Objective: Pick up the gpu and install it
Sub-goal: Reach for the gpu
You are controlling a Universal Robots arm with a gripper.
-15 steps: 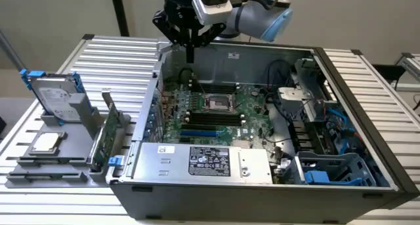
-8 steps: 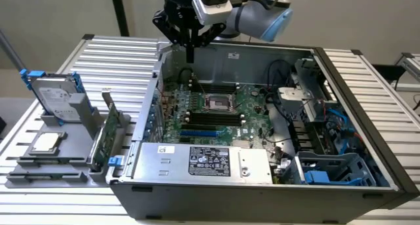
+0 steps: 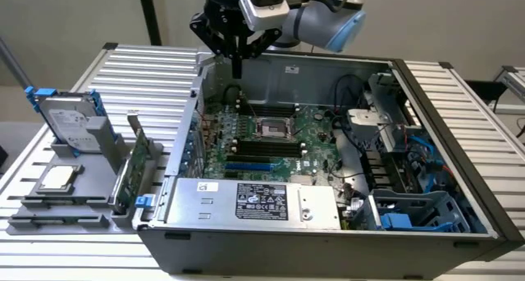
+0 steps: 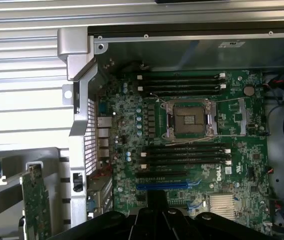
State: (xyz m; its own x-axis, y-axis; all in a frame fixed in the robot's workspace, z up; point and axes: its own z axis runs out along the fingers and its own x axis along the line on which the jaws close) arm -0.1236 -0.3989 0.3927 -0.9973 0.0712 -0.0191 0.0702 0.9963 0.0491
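Exterior view: the pincer [image 3: 236, 71] hangs over the far rim of the open computer case [image 3: 271, 249], fingers pressed together, pinching nothing. Inside the case lie the motherboard [image 3: 275, 139] and a silver power supply [image 3: 254, 201]. The gpu [image 3: 135, 164] stands on edge in a grey rack [image 3: 86, 204] on the worktop [image 3: 147, 63], just beside the case.

Wrist view: the empty pincer [image 4: 155, 202] hovers above the motherboard [image 4: 197, 145]; the gpu [image 4: 35, 205] stands outside the case wall.

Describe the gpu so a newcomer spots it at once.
Start at the open computer case. Just outside its wall on the exterior view's left stands a grey rack. The gpu is the thin green card on edge nearest the case, unlike the silver, blue-framed hard drive farther out.
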